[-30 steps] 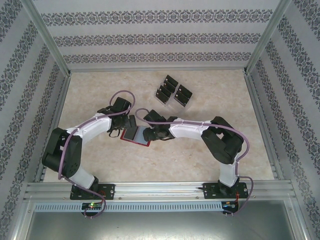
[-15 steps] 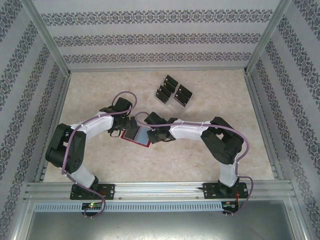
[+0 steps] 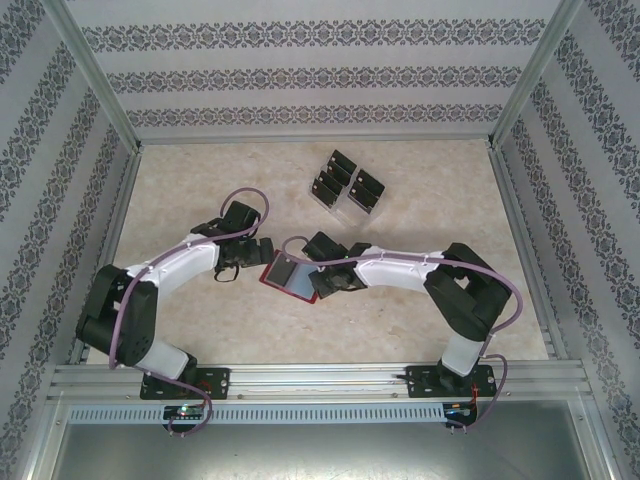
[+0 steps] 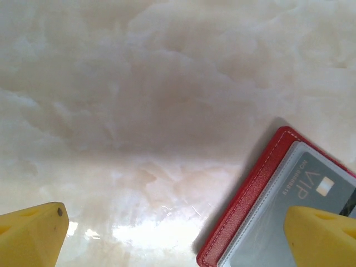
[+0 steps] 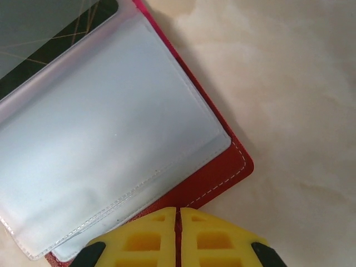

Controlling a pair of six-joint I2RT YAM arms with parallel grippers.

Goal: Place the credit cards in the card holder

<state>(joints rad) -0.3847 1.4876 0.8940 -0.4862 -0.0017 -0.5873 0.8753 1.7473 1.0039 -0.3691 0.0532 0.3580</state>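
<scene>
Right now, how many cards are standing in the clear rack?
6 credit cards that the top view lets me separate, all in the clear rack: four in its left row, two in its right row. They overlap, so another could be hidden.

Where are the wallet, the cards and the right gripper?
wallet [image 5: 219, 177]: right wrist view, red corner of the cover.
cards [image 3: 366, 190]: top view, black card in the right-hand group.
right gripper [image 5: 178, 216]: right wrist view, seam between the shut yellow fingertips.
</scene>
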